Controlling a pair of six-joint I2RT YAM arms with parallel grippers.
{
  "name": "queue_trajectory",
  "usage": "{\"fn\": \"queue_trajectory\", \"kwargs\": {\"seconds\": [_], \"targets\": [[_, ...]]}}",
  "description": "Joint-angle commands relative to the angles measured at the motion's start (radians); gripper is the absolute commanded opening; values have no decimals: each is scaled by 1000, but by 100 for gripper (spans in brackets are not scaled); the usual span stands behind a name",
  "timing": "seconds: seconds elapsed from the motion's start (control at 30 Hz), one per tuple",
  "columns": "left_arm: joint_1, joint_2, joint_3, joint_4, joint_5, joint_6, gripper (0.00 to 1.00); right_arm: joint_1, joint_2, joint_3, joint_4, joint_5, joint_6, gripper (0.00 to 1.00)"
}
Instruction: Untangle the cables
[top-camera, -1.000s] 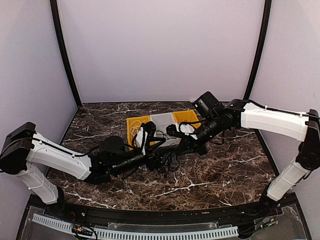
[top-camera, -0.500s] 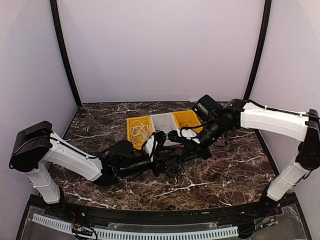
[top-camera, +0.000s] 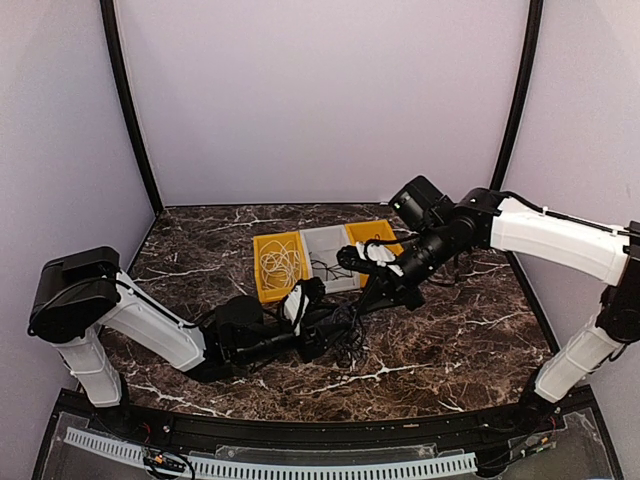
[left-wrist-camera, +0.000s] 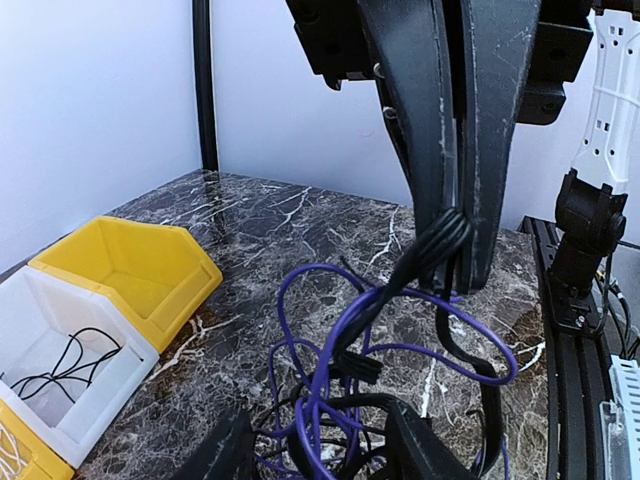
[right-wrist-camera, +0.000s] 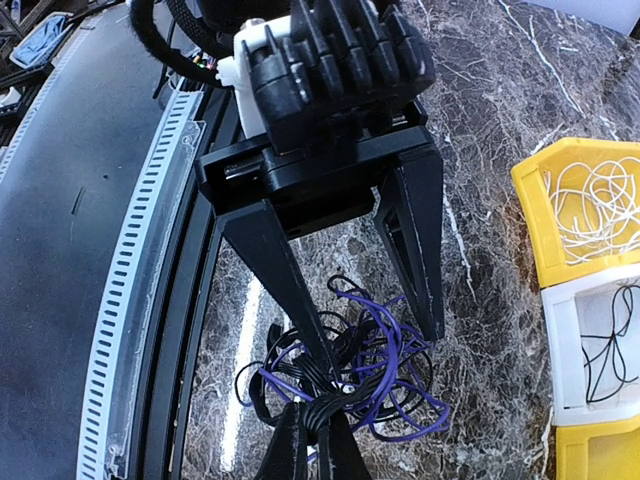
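A tangle of cables (top-camera: 343, 335), purple (left-wrist-camera: 330, 330) and black strands, hangs from my right gripper above the marble in front of the bins. My right gripper (right-wrist-camera: 322, 420) is shut on a black cable bundle (left-wrist-camera: 445, 235) and holds it just above the rest of the tangle; that gripper (left-wrist-camera: 462, 260) hangs down from the top of the left wrist view. My left gripper (left-wrist-camera: 320, 420) is open, its fingers (right-wrist-camera: 275, 265) standing either side of part of the tangle with nothing pinched. One white cable (right-wrist-camera: 590, 205) lies coiled in a yellow bin (top-camera: 268, 290). A thin black cable (left-wrist-camera: 60, 360) lies in the white bin (top-camera: 330, 240).
Three bins stand in a row behind the tangle: yellow, white, and a second yellow bin (top-camera: 378, 232) with nothing showing in it. The table's black front rail (top-camera: 320, 430) runs in front of the left arm. Both arms meet over the table's middle.
My left gripper has moved down onto the tangle. The right gripper has kept its hold on the black bundle and shifted slightly.
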Motion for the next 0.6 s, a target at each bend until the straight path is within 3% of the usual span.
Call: {"fn": "queue_trajectory", "kwargs": {"seconds": [0.0,0.27,0.57], "targets": [[-2,-50,4,30,-4,14,48,7,2,17,32,-41,-1,0],[-2,-12,60,39,16,15,51,7,40,45,22,-54,-1,0],[-2,105,147,-82,-68,44,32,6,-21,196,-38,-4,-43,0]]}}
